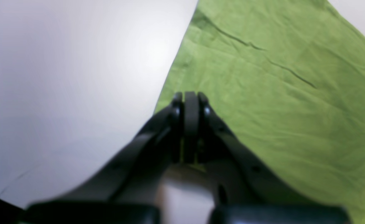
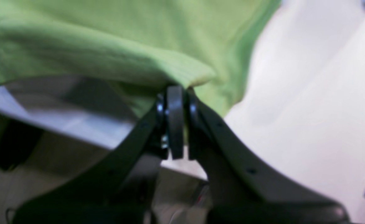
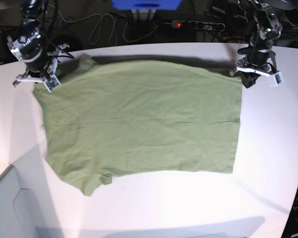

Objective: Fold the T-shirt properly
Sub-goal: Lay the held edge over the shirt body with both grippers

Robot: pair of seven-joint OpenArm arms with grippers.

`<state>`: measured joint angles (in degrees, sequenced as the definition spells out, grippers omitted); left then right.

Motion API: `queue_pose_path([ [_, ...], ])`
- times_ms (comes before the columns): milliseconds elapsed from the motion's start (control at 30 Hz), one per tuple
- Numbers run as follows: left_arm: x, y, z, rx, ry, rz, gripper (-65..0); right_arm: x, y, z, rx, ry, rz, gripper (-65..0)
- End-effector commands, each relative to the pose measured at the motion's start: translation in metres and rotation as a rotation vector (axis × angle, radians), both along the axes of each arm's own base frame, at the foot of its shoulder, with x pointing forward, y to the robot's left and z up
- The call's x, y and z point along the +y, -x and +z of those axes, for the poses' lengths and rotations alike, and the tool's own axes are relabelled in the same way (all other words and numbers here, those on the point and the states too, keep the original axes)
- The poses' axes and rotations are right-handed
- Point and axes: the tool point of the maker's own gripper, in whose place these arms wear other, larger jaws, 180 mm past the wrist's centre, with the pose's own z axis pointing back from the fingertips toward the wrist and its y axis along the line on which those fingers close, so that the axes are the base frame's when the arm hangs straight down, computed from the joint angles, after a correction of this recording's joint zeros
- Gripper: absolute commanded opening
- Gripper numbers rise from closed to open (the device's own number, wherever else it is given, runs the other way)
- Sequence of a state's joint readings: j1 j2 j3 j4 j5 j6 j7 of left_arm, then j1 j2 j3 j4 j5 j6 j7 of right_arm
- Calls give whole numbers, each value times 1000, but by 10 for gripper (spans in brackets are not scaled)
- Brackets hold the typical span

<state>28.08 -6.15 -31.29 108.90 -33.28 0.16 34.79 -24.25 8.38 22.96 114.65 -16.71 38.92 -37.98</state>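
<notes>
The olive-green T-shirt (image 3: 139, 119) lies spread on the white table (image 3: 273, 158), slightly wrinkled. My right gripper (image 3: 38, 82) is at its far left corner. In the right wrist view that gripper (image 2: 175, 90) is shut on a raised fold of the T-shirt (image 2: 107, 46), just above the table edge. My left gripper (image 3: 252, 77) sits at the far right corner. The left wrist view shows it (image 1: 191, 95) shut at the side edge of the T-shirt (image 1: 279, 93), with a green sliver pinched between the fingers. A dark shadow runs under the shirt's far edge.
Behind the table are a power strip (image 3: 196, 24), cables (image 3: 99, 27) and a blue box (image 3: 146, 4). The table's rim (image 2: 61, 124) is close under my right gripper, with floor beyond it. A grey panel (image 3: 10, 203) stands at the near left.
</notes>
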Motion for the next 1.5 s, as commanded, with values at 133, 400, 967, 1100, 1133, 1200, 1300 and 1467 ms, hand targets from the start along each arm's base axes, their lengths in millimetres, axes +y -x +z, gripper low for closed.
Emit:
queue_pose_path([
  [133, 2, -6, 10, -40, -12, -2, -650, 1, -21, 15, -64, 6, 26, -649],
  [400, 1, -25, 19, -88, -8, -6, -650, 22, -54, 20, -115, -28, 80, -649],
  [967, 5, -76, 44, -220, 9, 8, -650, 19, -101, 7, -114, -76, 58, -649],
  [1100, 10, -84, 32, -206, 36, 29, -650, 17, -105, 7, -118, -75, 54, -649],
  [1133, 10, -85, 30, -203, 40, 32, -650, 17, -105, 7, -118, -75, 54, -649],
  [1200, 11, -87, 27, -199, 48, 37, -650, 18, -110, 12, -133, -75, 56, -649],
  [1300, 13, -89, 20, -187, 62, 47, -650, 16, -115, 12, -136, -79, 50, -649],
  [1467, 16, -88, 16, -179, 66, 57, -650, 13, -117, 9, -126, -77, 46, -649],
])
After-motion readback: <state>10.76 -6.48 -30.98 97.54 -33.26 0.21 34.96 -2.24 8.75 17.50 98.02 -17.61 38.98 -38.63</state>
